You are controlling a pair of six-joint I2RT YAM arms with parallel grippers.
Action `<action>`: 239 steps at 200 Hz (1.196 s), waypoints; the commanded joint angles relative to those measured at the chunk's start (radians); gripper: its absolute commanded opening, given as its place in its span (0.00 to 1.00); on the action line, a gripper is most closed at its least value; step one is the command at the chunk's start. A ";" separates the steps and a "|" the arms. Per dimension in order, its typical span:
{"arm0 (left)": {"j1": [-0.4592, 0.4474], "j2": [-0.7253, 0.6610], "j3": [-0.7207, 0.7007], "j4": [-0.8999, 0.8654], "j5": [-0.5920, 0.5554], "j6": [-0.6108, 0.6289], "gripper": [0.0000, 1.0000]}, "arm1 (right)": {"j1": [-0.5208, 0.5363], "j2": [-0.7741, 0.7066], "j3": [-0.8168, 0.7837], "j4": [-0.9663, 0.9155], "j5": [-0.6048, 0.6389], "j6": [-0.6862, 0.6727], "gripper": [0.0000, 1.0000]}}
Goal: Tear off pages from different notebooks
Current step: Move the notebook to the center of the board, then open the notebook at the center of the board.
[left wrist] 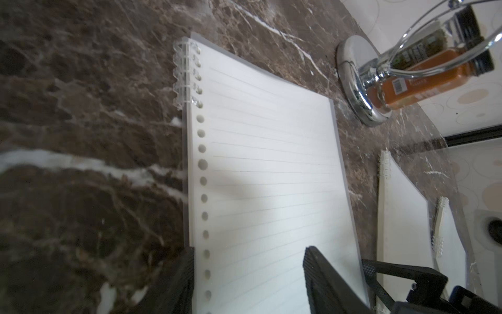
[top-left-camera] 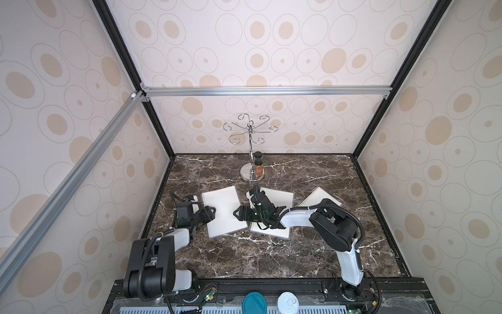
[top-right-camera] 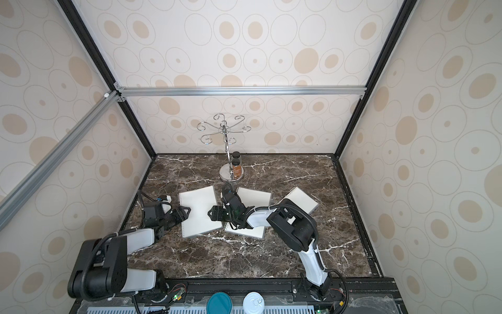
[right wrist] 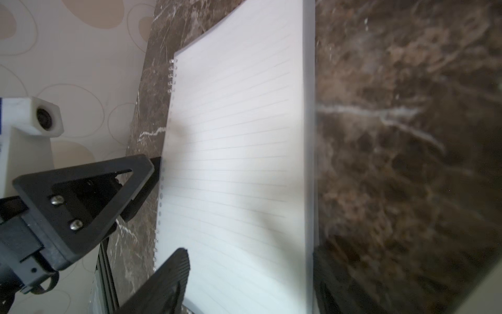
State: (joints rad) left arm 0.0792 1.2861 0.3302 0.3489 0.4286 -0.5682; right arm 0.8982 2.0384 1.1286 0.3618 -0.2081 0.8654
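"What's in front of you, left to right?"

"My left gripper (top-left-camera: 210, 213), fingers (left wrist: 323, 277) wide, straddles the left notebook (top-left-camera: 221, 204) at its punched edge. My right gripper (top-left-camera: 238, 213), wide too, straddles the opposite edge. The top page (left wrist: 271, 163) lies flat. The middle notebook (top-left-camera: 281, 197) and right notebook (top-left-camera: 322, 196) make three."

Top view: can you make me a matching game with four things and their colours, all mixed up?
Things:
1. nearer spice bottle
2. hook stand
3. tabletop
4. round lid at the front edge

Colours:
A. teal
B. dark brown with white veins
C. orange
D. shiny silver

Pairs: 1-C, 2-D, 3-B, 4-A
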 commanded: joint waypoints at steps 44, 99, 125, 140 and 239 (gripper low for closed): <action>-0.031 -0.251 0.013 -0.219 -0.194 0.024 0.78 | 0.059 -0.104 -0.099 0.050 0.024 0.030 0.73; -0.045 -0.215 0.066 -0.282 -0.259 0.059 0.79 | 0.059 -0.065 -0.089 0.079 0.017 0.053 0.73; -0.165 -0.204 0.157 -0.359 -0.379 0.072 0.78 | 0.059 -0.060 -0.081 0.087 0.012 0.061 0.72; -0.207 -0.189 0.196 -0.370 -0.401 0.077 0.79 | 0.060 -0.060 -0.081 0.105 0.003 0.065 0.70; -0.276 -0.048 0.437 -0.495 -0.410 0.136 0.79 | 0.066 -0.020 -0.047 0.229 -0.051 0.119 0.35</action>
State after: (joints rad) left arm -0.1722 1.2205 0.6842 -0.0753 0.0494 -0.4675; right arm 0.9565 1.9953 1.0527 0.5400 -0.2493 0.9501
